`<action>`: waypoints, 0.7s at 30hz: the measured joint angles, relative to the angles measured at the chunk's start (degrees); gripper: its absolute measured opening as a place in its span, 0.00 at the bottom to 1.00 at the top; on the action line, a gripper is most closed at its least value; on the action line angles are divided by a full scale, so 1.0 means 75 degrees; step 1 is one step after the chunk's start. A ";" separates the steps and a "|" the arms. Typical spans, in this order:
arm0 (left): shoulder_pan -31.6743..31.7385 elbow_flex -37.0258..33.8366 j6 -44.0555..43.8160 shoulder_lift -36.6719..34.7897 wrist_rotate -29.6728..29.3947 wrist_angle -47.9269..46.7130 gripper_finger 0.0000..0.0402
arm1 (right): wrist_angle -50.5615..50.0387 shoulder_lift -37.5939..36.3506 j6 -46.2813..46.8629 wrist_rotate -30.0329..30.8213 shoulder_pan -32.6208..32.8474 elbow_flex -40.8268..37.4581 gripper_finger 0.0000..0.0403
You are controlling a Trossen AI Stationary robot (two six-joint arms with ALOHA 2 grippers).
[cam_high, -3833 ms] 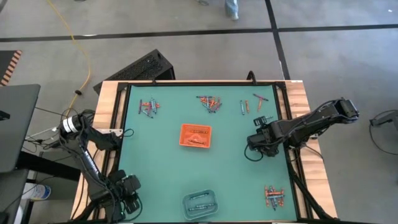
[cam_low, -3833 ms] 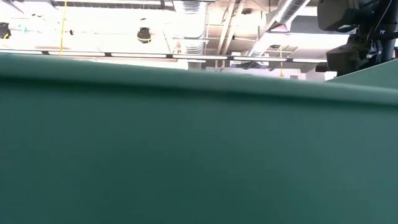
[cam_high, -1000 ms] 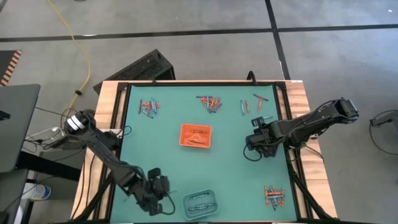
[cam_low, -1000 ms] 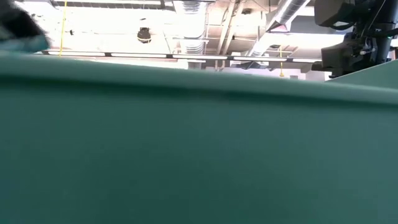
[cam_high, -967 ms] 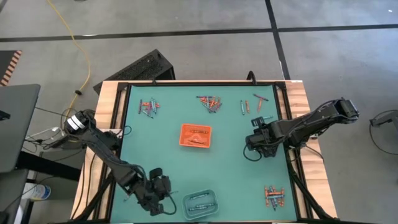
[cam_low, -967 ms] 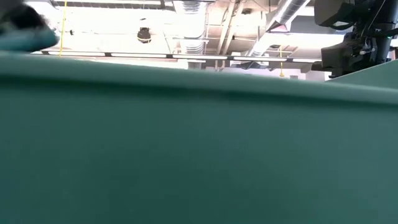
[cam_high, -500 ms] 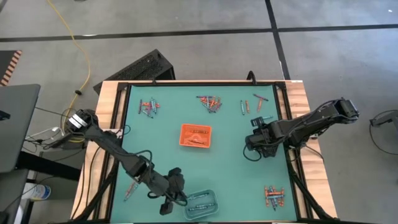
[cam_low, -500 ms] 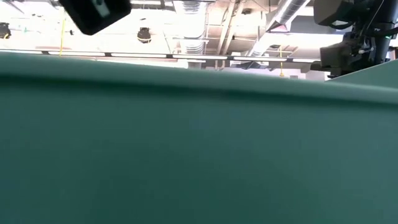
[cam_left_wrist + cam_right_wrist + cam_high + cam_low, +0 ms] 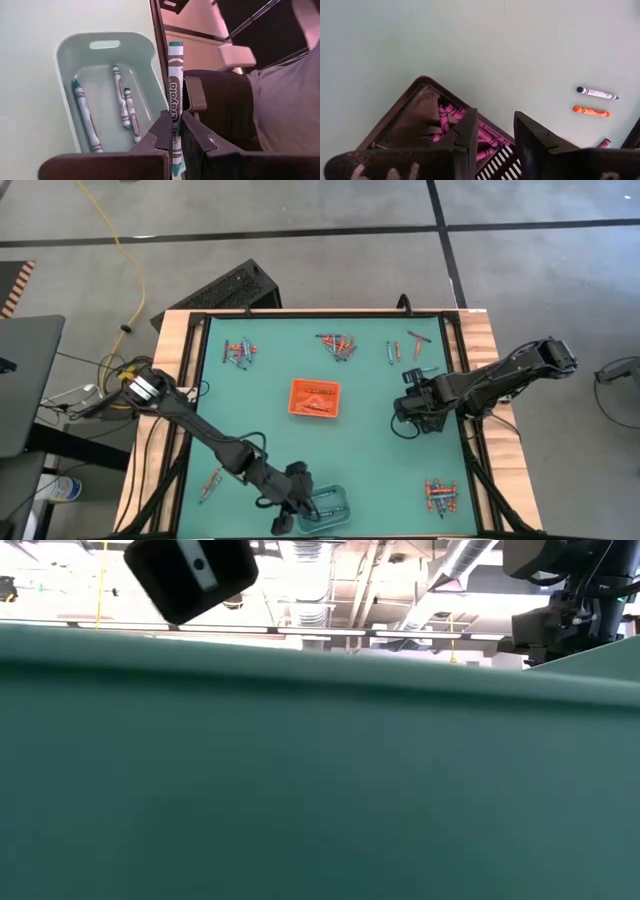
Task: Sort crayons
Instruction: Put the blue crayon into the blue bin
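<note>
Left tool point(image 9: 172, 131) is clamped on a teal crayon point(image 9: 175, 95), over the clear tray point(image 9: 322, 506) at the near edge of the green surface point(image 9: 270, 380); three crayons lie in that tray. Right tool point(image 9: 492, 131), fingers parted and empty, hangs over the black tray point(image 9: 420, 120) of magenta crayons point(image 9: 485, 137).

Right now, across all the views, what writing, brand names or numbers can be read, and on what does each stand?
"Crayola": runs lengthwise on the wrapper of the green crayon pinched in the left gripper fingers, beside the clear tray.
Wrappers of the three crayons in that tray: print too small to read.
Wrappers of the two loose crayons and the pink ones in the dark tray below the right gripper: too small to read.
High and low views: nothing readable.
</note>
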 joint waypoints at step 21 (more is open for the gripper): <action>0.0369 0.0261 0.0015 0.0432 0.0227 -0.0599 0.14 | 0.0095 0.0000 0.0039 0.0003 0.0000 0.0000 0.29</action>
